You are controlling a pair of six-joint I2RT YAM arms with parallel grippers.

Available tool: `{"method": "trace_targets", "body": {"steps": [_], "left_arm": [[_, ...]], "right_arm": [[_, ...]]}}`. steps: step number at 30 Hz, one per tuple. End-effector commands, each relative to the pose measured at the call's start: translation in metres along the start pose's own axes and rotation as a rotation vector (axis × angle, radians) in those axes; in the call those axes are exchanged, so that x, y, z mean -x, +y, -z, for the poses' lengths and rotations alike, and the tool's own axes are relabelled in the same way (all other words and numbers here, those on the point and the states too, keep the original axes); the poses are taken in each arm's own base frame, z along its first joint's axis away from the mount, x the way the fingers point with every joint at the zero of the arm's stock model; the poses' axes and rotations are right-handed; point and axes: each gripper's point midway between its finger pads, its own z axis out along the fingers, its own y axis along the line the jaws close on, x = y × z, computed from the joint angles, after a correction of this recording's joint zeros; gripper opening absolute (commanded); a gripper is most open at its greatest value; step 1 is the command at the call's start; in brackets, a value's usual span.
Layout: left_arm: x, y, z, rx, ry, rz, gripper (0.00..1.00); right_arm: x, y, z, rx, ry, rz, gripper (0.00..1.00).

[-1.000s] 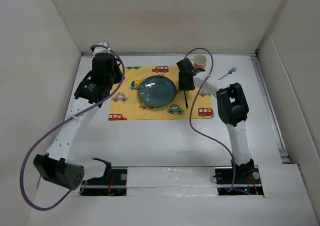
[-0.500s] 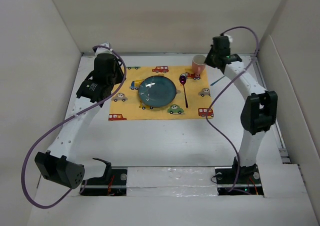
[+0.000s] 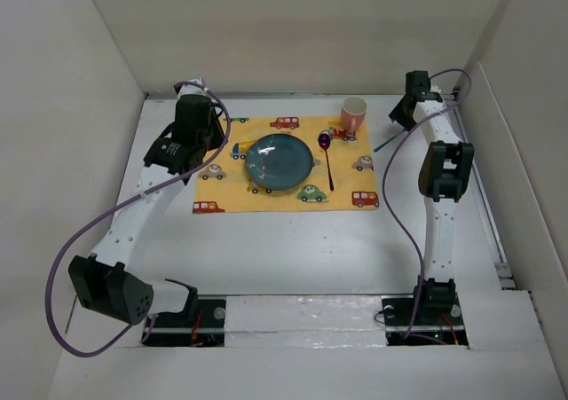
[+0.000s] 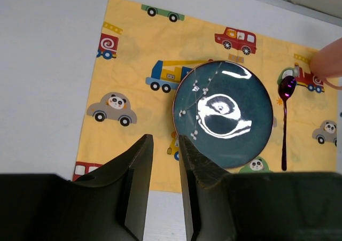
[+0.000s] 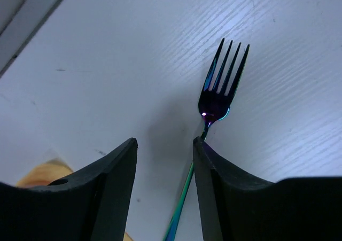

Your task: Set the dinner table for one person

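Having left the spoon (image 3: 327, 160) beside the plate (image 3: 279, 160), your right gripper (image 5: 164, 141) now hangs open over the fork (image 5: 222, 86); left gripper (image 4: 164, 142) slightly open, empty, so fork goes next.

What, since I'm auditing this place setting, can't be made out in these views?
- Fork: right wrist view, handle end cut off by the bottom edge; top view, the right gripper covers its tines.
- Cup: left wrist view, blurred and cut by the right edge.
- Placemat: left wrist view, near edge mostly behind the left gripper.
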Motion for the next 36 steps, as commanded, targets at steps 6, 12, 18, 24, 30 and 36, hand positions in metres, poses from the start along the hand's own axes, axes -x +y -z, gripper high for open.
{"method": "trace_targets", "body": {"steps": [6, 12, 18, 24, 30, 36], "left_arm": [[0.005, -0.006, -0.007, -0.014, -0.014, -0.019, 0.23], [0.007, -0.002, -0.010, 0.010, -0.023, -0.028, 0.23], [0.003, 0.000, -0.015, 0.022, -0.016, -0.032, 0.23], [0.010, -0.001, -0.013, 0.028, -0.028, -0.030, 0.22], [0.011, 0.003, -0.006, 0.029, -0.046, -0.024, 0.22], [0.014, -0.001, 0.011, -0.025, -0.069, -0.001, 0.23]], "right_arm": [[-0.010, -0.019, -0.004, -0.087, 0.065, -0.006, 0.50], [-0.013, -0.026, 0.003, -0.136, 0.047, 0.010, 0.48], [-0.019, -0.033, 0.003, -0.159, 0.066, 0.042, 0.39], [-0.029, -0.034, 0.008, -0.143, 0.122, 0.083, 0.25], [-0.042, -0.044, 0.017, -0.150, 0.171, 0.123, 0.00], [0.012, -0.016, 0.085, -0.009, -0.013, 0.077, 0.00]]}}
